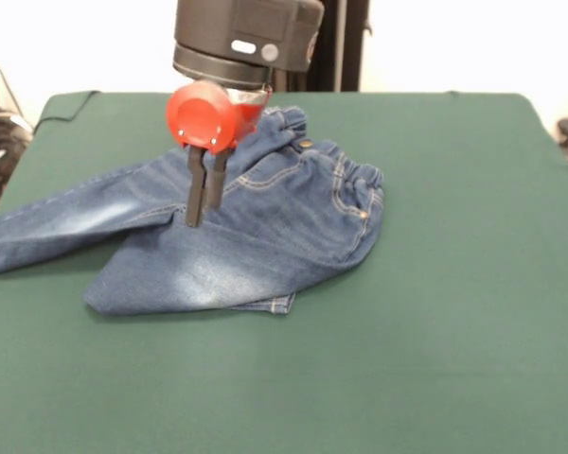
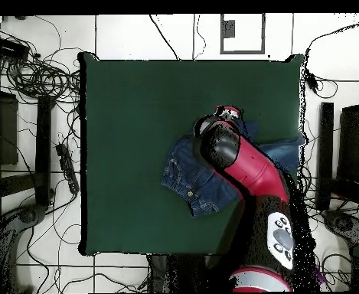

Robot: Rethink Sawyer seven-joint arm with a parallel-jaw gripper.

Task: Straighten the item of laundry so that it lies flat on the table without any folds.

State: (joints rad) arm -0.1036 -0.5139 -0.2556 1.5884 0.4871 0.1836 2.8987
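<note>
Small blue denim jeans being approached, folded on the dark green felt counter.
Gripper, fingers nearly together and holding nothing, is being poised over the crotch; grasping and unfolding the doubled-under leg is probably needed next.

The small blue denim jeans lose one leg's cuff past the left edge (front view).

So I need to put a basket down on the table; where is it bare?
In the front view, the table is bare along its near edge below the jeans and over the whole stretch to the picture's right of the waistband. It is crowded at the middle and left, where the jeans spread and the gripper hangs over them.
</note>
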